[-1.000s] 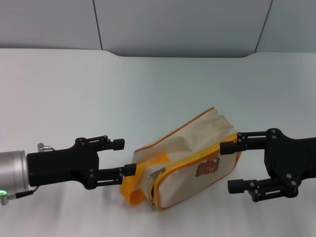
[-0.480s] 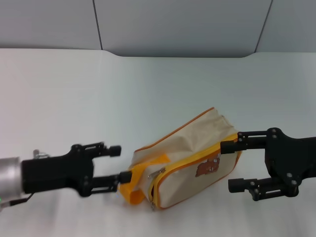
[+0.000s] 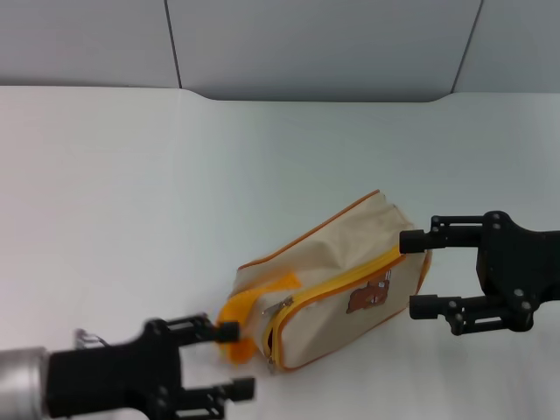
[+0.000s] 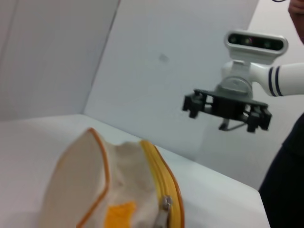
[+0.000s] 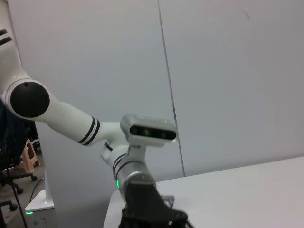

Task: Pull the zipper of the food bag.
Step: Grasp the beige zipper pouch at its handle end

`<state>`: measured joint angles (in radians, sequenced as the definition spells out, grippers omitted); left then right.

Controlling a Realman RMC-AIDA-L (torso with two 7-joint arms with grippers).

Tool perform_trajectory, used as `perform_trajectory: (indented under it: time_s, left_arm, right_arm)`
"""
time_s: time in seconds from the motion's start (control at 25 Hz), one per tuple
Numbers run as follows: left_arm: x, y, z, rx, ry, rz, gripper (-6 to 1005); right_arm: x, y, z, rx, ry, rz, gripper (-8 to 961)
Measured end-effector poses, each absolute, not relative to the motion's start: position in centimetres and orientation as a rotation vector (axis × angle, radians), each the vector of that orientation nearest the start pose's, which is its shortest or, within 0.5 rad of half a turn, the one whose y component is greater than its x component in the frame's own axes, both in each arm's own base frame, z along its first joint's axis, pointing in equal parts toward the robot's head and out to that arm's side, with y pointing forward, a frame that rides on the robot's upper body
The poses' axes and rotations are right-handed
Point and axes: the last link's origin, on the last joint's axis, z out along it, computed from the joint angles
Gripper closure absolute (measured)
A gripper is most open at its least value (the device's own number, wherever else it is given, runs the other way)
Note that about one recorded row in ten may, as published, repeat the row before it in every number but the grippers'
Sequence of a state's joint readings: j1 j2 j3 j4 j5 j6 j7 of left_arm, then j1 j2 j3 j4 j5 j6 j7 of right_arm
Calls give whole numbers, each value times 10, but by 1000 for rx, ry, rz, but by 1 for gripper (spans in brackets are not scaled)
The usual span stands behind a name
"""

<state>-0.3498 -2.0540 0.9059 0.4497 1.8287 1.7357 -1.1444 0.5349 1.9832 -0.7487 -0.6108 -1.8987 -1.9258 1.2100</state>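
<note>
The cream food bag (image 3: pixel 328 262) lies on its side on the white table, bear patch (image 3: pixel 367 297) facing me. Its orange-yellow zipper (image 3: pixel 337 291) runs along the front edge, with a silver pull tab (image 3: pixel 282 307) near the left end beside the orange strap handle (image 3: pixel 238 325). My left gripper (image 3: pixel 237 359) is open, low at the front, just left of the strap. My right gripper (image 3: pixel 415 273) is open at the bag's right end, empty. The left wrist view shows the bag (image 4: pixel 80 185), zipper (image 4: pixel 159 164), pull tab (image 4: pixel 165 205) and the right gripper (image 4: pixel 226 112) beyond.
The white table (image 3: pixel 175 192) reaches back to a grey panel wall (image 3: pixel 315 44). The right wrist view shows the left arm (image 5: pixel 142 190) and the wall, not the bag.
My left gripper has drawn back from the strap toward the table's front edge. My right gripper has shifted slightly right. The bag has stayed in place.
</note>
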Motion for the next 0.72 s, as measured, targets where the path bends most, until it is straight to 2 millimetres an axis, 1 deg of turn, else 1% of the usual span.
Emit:
perform_trajectory:
  time_s: [0.12,0.16,0.2,0.28,0.32,0.48,0.52,0.68,0.72]
  left_arm:
    - [-290,237,-46,-2892,-665,-902,298]
    - [-290,237,-46,-2892,-665,-902,299]
    - [-291,240,-52,-2892,-682,-861,299]
    - [-291,243,-55,-2886,-695,-840,301]
    - [-292,249,-59,-2876,-707,-804,302]
    - [-292,256,-62,-2867,-706,-764,305]
    - [-292,261,-64,-2855,-699,-746,306]
    - [-290,272,-63,-2810,-694,-737,309]
    - [-290,272,-63,-2810,-694,-737,310]
  right_arm:
    - [241,297,33,-2968,227,967,223]
    - [241,297,33,-2968,227,967,223]
    - [241,298,32,-2970,229,966,223]
    - [241,298,32,-2971,229,966,223]
    - [240,298,32,-2973,229,965,223]
    - [241,297,32,-2973,232,966,223]
    - [241,297,32,-2972,236,967,223]
    - [242,296,32,-2969,239,970,223]
    - [242,296,32,-2968,240,970,223]
